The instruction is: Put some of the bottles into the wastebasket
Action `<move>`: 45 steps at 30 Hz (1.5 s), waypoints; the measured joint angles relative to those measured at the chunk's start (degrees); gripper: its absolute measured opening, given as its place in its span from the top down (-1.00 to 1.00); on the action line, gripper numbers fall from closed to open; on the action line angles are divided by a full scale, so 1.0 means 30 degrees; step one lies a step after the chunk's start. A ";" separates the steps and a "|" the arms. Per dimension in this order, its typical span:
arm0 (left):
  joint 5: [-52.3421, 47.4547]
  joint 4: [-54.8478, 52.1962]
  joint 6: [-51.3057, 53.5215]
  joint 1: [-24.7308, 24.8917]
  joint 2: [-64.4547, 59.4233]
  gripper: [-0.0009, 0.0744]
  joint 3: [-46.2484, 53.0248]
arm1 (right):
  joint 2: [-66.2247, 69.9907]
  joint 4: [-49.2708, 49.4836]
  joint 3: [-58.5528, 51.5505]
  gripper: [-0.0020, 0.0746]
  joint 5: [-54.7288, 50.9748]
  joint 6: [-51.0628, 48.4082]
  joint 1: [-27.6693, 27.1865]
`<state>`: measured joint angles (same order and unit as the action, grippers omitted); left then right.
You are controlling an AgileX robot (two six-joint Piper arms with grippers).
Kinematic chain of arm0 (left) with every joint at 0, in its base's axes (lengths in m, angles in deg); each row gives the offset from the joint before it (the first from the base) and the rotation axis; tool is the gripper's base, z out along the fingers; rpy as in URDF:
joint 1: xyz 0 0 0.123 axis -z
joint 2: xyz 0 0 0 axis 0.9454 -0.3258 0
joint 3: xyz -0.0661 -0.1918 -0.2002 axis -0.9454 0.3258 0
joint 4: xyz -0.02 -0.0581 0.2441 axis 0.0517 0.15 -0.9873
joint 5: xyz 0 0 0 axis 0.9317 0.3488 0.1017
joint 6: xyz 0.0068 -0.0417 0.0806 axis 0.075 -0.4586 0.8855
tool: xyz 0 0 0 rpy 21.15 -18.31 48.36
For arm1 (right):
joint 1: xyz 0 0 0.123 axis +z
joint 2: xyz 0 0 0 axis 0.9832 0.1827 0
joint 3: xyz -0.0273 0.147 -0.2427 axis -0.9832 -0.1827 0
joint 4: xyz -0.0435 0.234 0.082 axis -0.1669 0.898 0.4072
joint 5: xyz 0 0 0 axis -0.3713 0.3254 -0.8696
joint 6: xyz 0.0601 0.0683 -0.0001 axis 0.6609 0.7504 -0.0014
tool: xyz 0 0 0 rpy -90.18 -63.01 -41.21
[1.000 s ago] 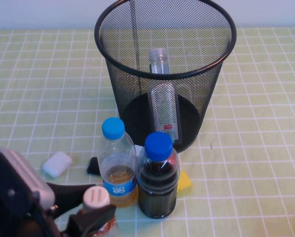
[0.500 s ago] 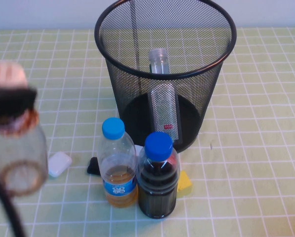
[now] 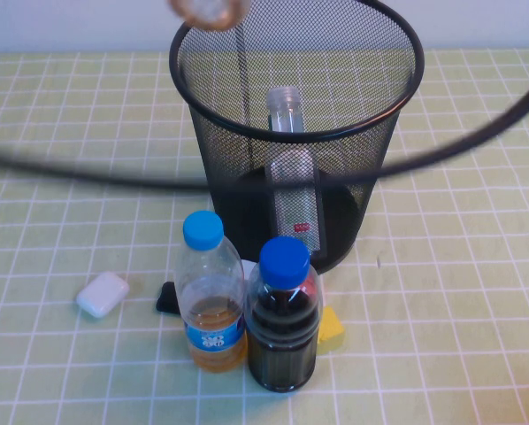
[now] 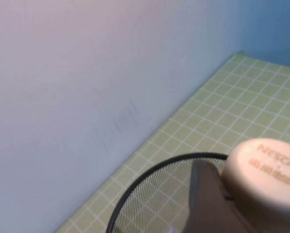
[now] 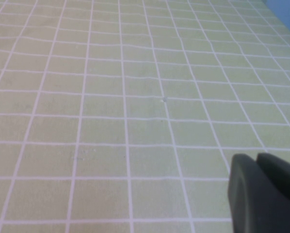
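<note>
looking down from the high view first: wastebasket (image 3: 295, 133) standing upright mid-desk, tall colourless bottle (image 3: 293, 181) already inside it, leaning neck-up against the far wall. small beige-capped bottle (image 3: 210, 11) only peeking in at the top edge, seen from its bottom end, hanging above the far-left part of the basket rim. so long axis roughly vertical, and the bin mouth lying just to the right and below it. blurry dark cable (image 3: 441, 146) sweeping across the shot. light-blue-capped bottle (image 3: 210, 297) and dark cola bottle (image 3: 284, 319) standing side by side on the desk (image 3: 459, 292) in front of the basket, plus a white case (image 3: 102, 294) off to the left. neither claw itself visible here.

left wrist view: left claw (image 4: 242, 194) clamped around the neck of the small bottle just under its beige cap (image 4: 264, 172), one dark finger (image 4: 208, 199) showing beside the cap. mesh rim of the basket directly underneath, wall behind. closed on the bottle, clearly the arm doing the work and the nearer one by far.

right wrist view: right claw (image 5: 266, 191) parked low over bare desk, nothing near it. only the dark finger ends in shot, closed together.

guessing the next bit needs a small shift inward over the opening before letting go, otherwise risking a bounce off the rim.
</note>
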<state>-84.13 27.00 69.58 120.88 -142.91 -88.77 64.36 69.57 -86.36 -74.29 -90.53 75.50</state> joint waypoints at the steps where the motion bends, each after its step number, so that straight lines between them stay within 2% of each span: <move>1: 0.0000 0.0430 0.0308 -0.0376 -0.0777 0.18 -0.0987 | 0.0000 0.0000 0.0000 0.97 0.0000 0.0000 0.0000; 6: 0.1183 0.4196 0.1799 -0.2971 -0.4839 0.18 -0.4146 | 0.0000 0.0000 0.0000 0.97 0.0000 0.0000 0.0000; 12: 0.2998 0.7868 0.2529 -0.5703 -0.7687 0.18 -0.4656 | 0.0000 0.0000 0.0000 0.97 0.0000 0.0000 0.0000; 17: 0.3006 0.8512 0.2531 -0.6774 -0.9505 0.18 -0.4656 | 0.0000 0.0000 0.0000 0.97 0.0000 0.0000 0.0000; 22: 0.2280 0.8551 0.2531 -0.6972 -1.0244 0.18 -0.4280 | 0.0000 0.0000 0.0000 0.97 0.0000 0.0000 0.0000; 24: 0.2142 0.8551 0.2531 -0.6972 -1.0244 -0.02 -0.3894 | 0.0000 0.0000 0.0000 0.97 0.0000 0.0000 0.0000; 27: 0.2178 0.8694 0.2337 -0.6972 -1.0244 -0.54 -0.3301 | 0.0000 0.0000 0.0000 0.97 0.0000 0.0000 0.0000; 28: 0.2178 0.8694 0.2151 -0.6972 -1.0244 -0.66 -0.3091 | 0.0000 0.0000 0.0000 0.97 0.0000 0.0000 0.0000; 30: 0.2142 0.8626 0.1544 -0.6972 -0.9999 -0.78 -0.2510 | 0.0000 0.0000 0.0000 0.97 0.0000 0.0000 0.0000; 32: 0.1869 0.8543 0.1059 -0.6972 -0.9541 -0.79 -0.1954 | 0.0000 0.0000 0.0000 0.97 0.0000 0.0000 0.0000; 34: 0.1292 0.8500 0.0727 -0.7012 -0.8741 -0.72 -0.1697 | 0.0000 0.0000 0.0000 0.97 0.0000 0.0000 0.0000; 36: 0.0586 0.8500 0.0352 -0.7012 -0.7621 -0.53 -0.1691 | 0.0000 0.0000 0.0000 0.97 0.0000 0.0000 0.0000; 38: -0.0200 0.8500 0.0215 -0.7012 -0.6413 -0.18 -0.1691 | 0.0000 0.0000 0.0000 0.97 0.0000 0.0000 0.0000; 41: -0.1492 0.8500 0.0252 -0.7012 -0.4481 0.55 -0.1691 | 0.0000 0.0000 0.0000 0.97 0.0000 0.0000 0.0000; 43: -0.2244 0.8500 0.0376 -0.7012 -0.3212 0.79 -0.1691 | 0.0000 0.0000 0.0000 0.97 0.0000 0.0000 0.0000; 45: -0.2641 0.8500 0.1004 -0.7012 -0.1891 0.88 -0.1473 | 0.0000 0.0000 0.0000 0.97 0.0000 0.0000 0.0000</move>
<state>-92.05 52.50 72.59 99.84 -148.58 -93.19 64.36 69.57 -86.36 -74.29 -90.53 75.50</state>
